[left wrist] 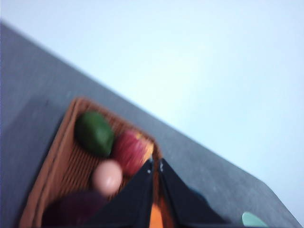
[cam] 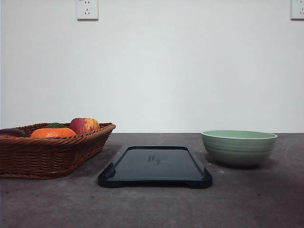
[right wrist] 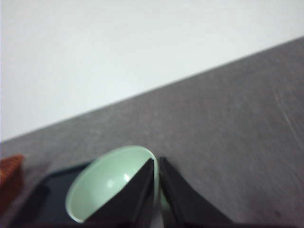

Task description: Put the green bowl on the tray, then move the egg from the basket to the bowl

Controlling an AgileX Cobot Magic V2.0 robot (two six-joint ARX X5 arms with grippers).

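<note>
The right gripper (right wrist: 156,164) has its two black fingers pressed together with only a thin seam between them, holding nothing. Just beyond and slightly to one side of its tips sits the green bowl (right wrist: 111,183), its pale, glossy interior open to the camera and apparently empty. Past the bowl lies the tray (right wrist: 35,204), and further on a corner of the basket (right wrist: 9,178).

The step in hand looks to be the first one: the bowl stands on the bare table (cam: 247,199) beside the tray, apart from it, so it has yet to be moved. To do this well, the right gripper would need to spread its fingers, straddle the bowl's near rim with one finger inside and one outside, and clamp firmly, since glazed ceramic is likely slippery and heavy. A low lift and a level carry to the middle of the tray should keep it from tipping.

The left gripper (left wrist: 156,164) is likewise closed and empty, pointing level towards the basket from just short of it, where the pale pinkish egg (left wrist: 107,176) lies close to its tips among a green fruit (left wrist: 94,133), a red apple (left wrist: 129,151) and a dark purple item (left wrist: 71,209).
</note>
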